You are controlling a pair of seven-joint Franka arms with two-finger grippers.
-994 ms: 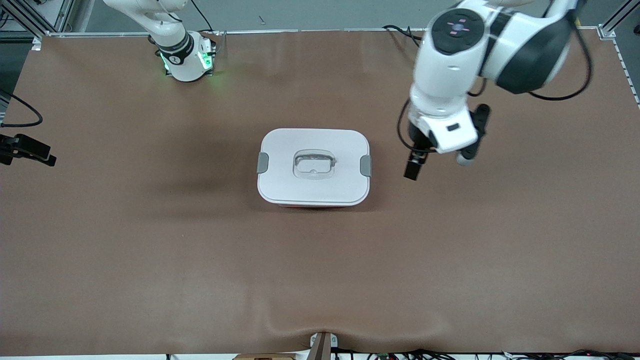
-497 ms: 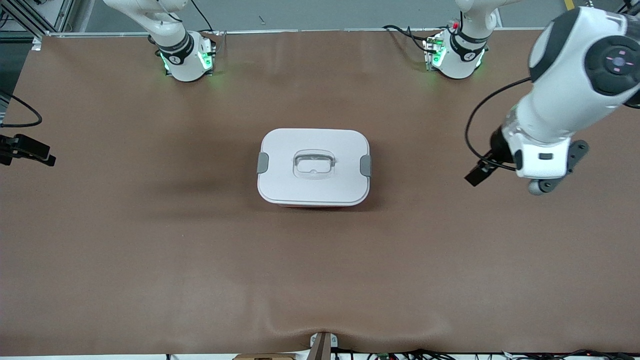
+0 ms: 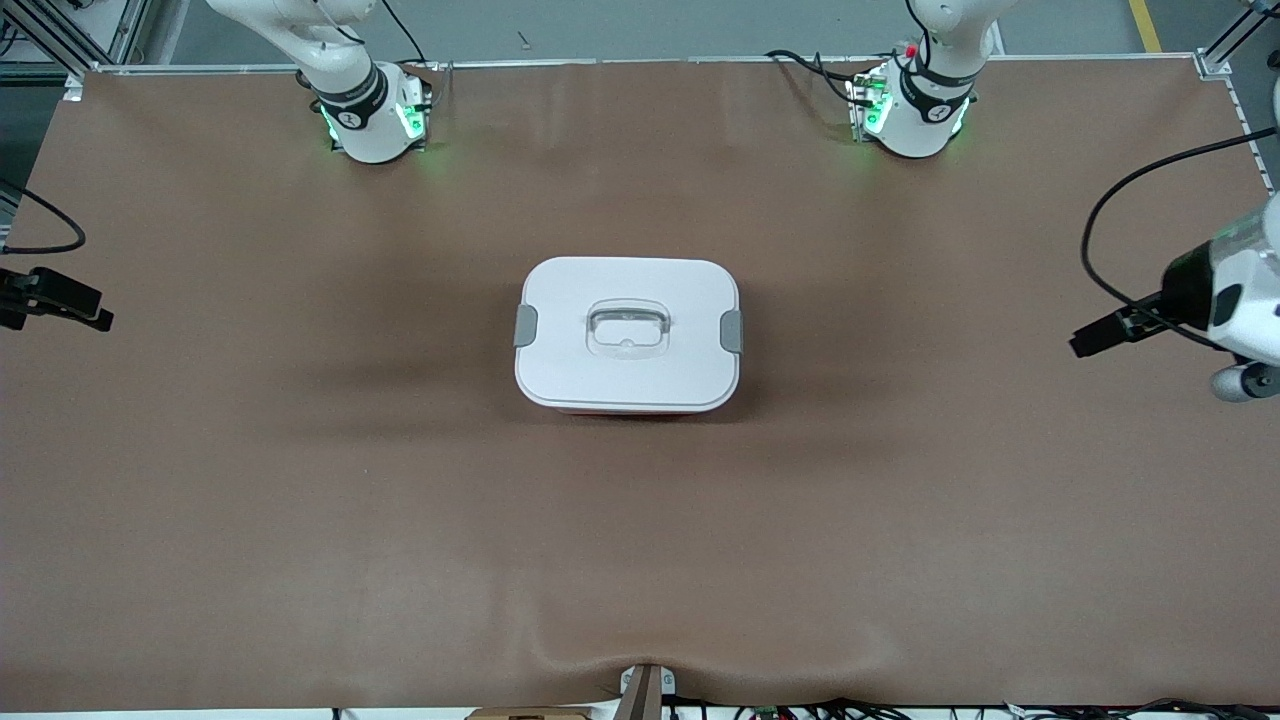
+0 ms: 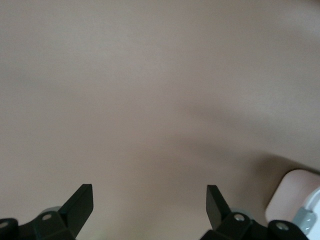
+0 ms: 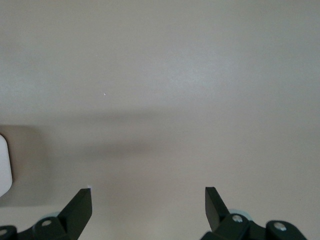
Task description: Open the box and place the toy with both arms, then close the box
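The box point(image 3: 627, 335) stands in the middle of the table with its white lid on, grey clips point(image 3: 526, 326) at both ends and a clear recessed handle point(image 3: 627, 330) on top. A strip of its pink tub shows under the lid's near edge. The toy is not in view. My left gripper point(image 3: 1090, 340) is open and empty over the table at the left arm's end, well apart from the box; in the left wrist view point(image 4: 150, 192) a corner of the box point(image 4: 292, 195) shows. My right gripper point(image 3: 95, 318) is open and empty point(image 5: 148, 195) at the right arm's end.
The brown mat point(image 3: 400, 520) covers the whole table. The two arm bases point(image 3: 375, 120) point(image 3: 915, 110) with green lights stand along the edge farthest from the front camera. Cables lie along the nearest edge.
My left arm has swung away from beside the box out to the left arm's end of the table. The box and the right arm have not moved.
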